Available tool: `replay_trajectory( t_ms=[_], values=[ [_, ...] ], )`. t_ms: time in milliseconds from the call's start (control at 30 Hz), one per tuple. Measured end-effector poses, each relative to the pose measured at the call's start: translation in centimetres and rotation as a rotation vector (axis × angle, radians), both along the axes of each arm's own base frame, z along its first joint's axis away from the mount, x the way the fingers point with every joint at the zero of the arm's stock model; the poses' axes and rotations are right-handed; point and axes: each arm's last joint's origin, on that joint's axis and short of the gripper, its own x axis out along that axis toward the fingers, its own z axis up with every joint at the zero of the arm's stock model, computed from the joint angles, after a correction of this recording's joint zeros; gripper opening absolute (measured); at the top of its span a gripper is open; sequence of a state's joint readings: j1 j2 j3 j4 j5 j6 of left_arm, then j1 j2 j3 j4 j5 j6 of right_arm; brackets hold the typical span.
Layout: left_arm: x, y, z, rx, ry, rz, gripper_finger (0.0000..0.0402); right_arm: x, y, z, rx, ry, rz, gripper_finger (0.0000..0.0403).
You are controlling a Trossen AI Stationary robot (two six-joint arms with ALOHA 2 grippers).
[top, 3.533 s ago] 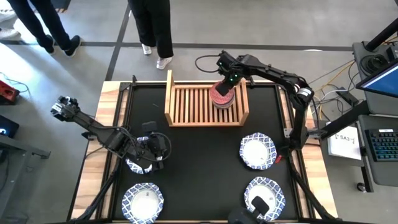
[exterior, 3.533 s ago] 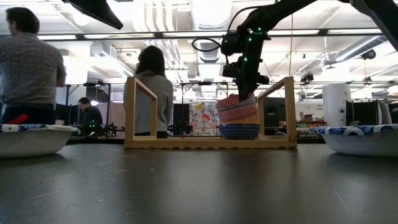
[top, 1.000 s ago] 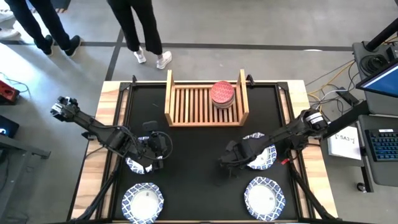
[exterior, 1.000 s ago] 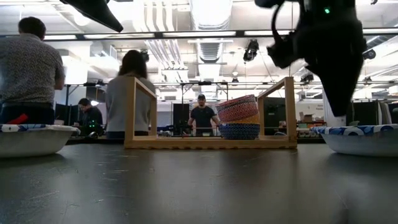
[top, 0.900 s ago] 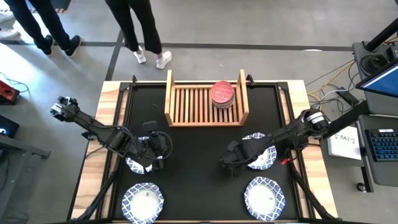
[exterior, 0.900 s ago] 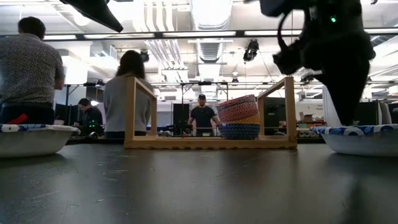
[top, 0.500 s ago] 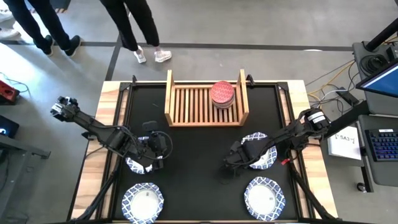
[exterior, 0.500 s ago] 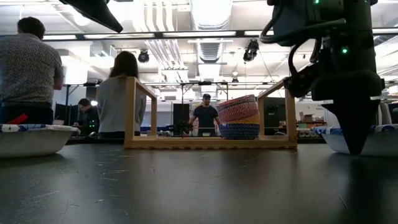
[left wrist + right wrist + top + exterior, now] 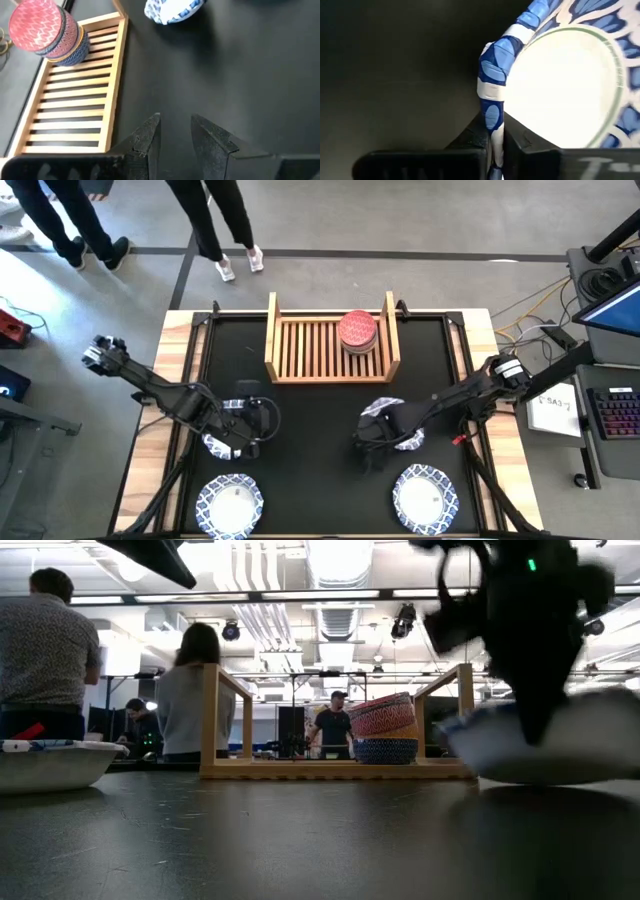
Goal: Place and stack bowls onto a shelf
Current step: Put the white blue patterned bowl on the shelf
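Observation:
The wooden shelf stands at the table's far middle with a stack of small bowls, a red one on top, on its right half. My right gripper is shut on a white, blue-rimmed bowl in front of the shelf. My left gripper is open over bare table at the left, next to another blue-rimmed bowl that its arm partly hides. Two more such bowls rest on their bases near the front edge. My right gripper pinches the bowl's rim on the side toward the table's left, one finger inside the bowl and one outside. The fingers come from above, pointing down. The bowl is tilted in the hold and looks lifted off the table.
The shelf's left half holds nothing. Black table lies bare between the left and right bowls. People stand beyond the far edge; a desk with a keyboard is off the right side.
My right gripper has sunk onto the left rim of the right-hand bowl and shut on it. It has then raised the bowl, which has tipped and shifted a little toward the table's left.

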State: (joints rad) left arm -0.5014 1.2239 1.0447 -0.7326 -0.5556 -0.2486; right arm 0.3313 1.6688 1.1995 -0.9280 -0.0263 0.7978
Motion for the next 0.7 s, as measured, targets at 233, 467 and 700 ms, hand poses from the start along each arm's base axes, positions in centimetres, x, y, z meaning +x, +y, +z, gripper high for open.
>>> replay_trajectory(
  t_ms=[233,467,700],
  values=[
    [1.0,-0.8,-1.1,0.04,0.081,-0.163,0.0089,3.0,1.2,4.9,0.046,-0.249,0.378,0.0009],
    [3.1,-2.2,-2.1,0.141,0.053,-0.336,0.0089,4.8,2.0,8.1,0.038,-0.494,0.711,0.0009],
    [5.0,-3.4,-2.5,0.211,-0.043,-0.45,0.0089,5.2,2.0,8.6,-0.027,-0.566,0.923,0.0009]
  ],
)
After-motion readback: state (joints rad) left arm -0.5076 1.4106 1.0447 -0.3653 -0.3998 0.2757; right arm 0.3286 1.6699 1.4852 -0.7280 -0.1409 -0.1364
